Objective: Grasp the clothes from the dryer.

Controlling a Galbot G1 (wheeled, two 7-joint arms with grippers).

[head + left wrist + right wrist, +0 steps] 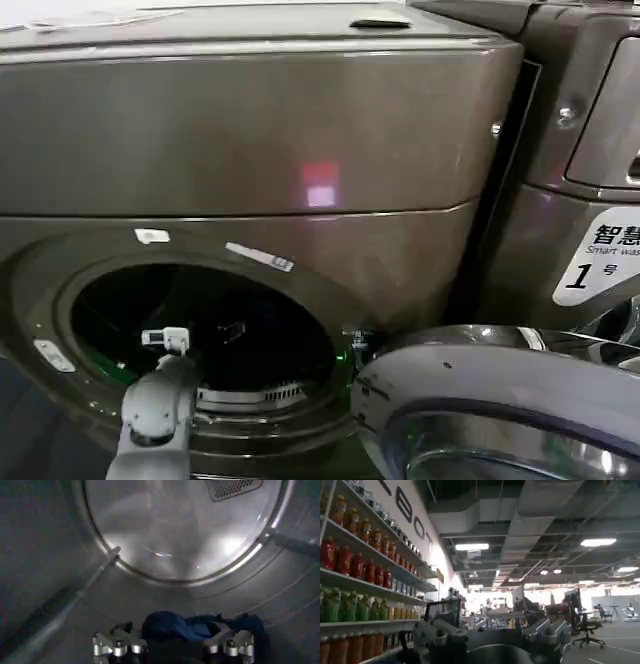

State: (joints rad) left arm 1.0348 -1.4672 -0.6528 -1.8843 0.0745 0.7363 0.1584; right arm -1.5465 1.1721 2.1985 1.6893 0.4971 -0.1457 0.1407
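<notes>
From the head view, the dryer (pixel 250 150) stood close in front, its bronze-grey face carrying a small pink light (pixel 320 186) above the round mouth (pixel 200 335), and its glass door (pixel 500 400) hung swung open to the right, crowding the lower right corner. A neighbouring machine (pixel 590 150) with a white "1" sticker (pixel 598 258) stood just beside it. The left arm (pixel 155 410) reached up from below and passed over the mouth's lower rim into the dark drum. In the left wrist view the drum's inside appeared: the shiny round back wall (pixel 185 530), a vent grille (pixel 232 487) and a raised rib (pixel 60 615) along the side. The left gripper (pixel 172 645) had its jaws spread wide, and the clothes (pixel 195 627), a dark blue bundle on the drum floor, lay between them, though whether the fingers touched the fabric I could not tell. The right wrist view looked out into the room, past shelves of bottles (pixel 355 570) and a ceiling with strip lights (pixel 472 546); the right gripper (pixel 490 640) was raised there, well away from the dryer, its jaws apart and holding nothing.
</notes>
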